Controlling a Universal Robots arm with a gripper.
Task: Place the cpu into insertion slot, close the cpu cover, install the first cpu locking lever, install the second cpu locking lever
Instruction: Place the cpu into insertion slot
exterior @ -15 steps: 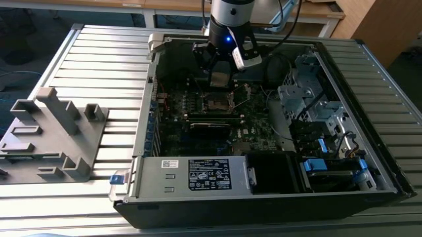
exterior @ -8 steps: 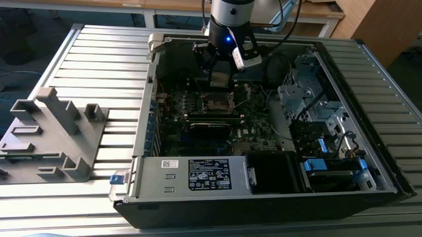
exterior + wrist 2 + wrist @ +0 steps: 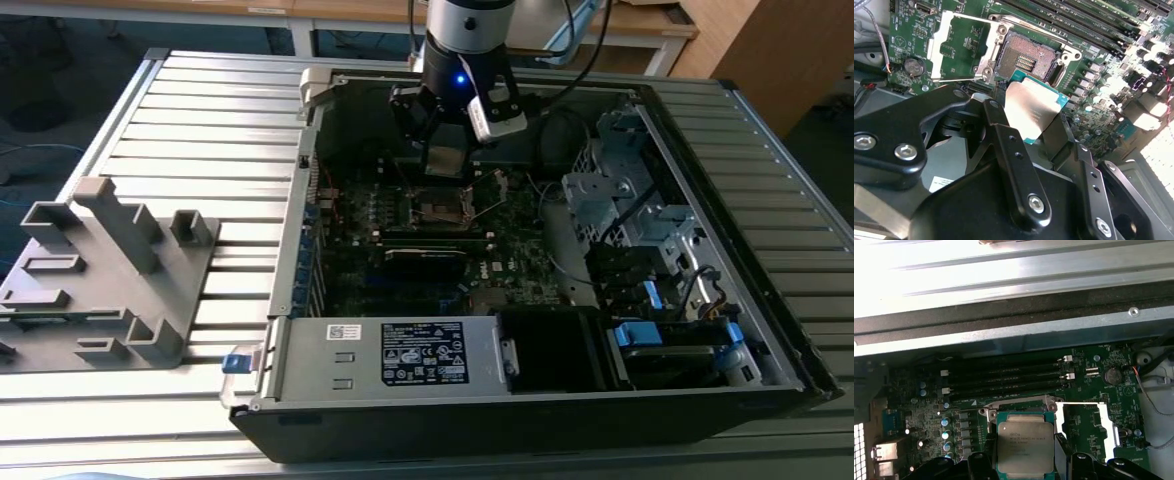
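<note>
Hangs inside the open computer case, over the motherboard, toward the far wall in the exterior view. Clamps the cpu between the black fingers of the gripper, pressed against two opposite edges; carries it with the silver top showing and a green rim round the metal. Holds it in the air close to the insertion slot, apart from it and not seated; leaves the slot's gold contact field bare in the second wrist view. Shows the cpu cover swung open and laid back beside the slot, its square opening over green board; in the first wrist view, puts it on the side toward a round coin cell, with the memory sticks along another side. Under the case, a ribbed metal table; on it, at the exterior view's left, a grey moulded fixture, well apart from the gripper.
</note>
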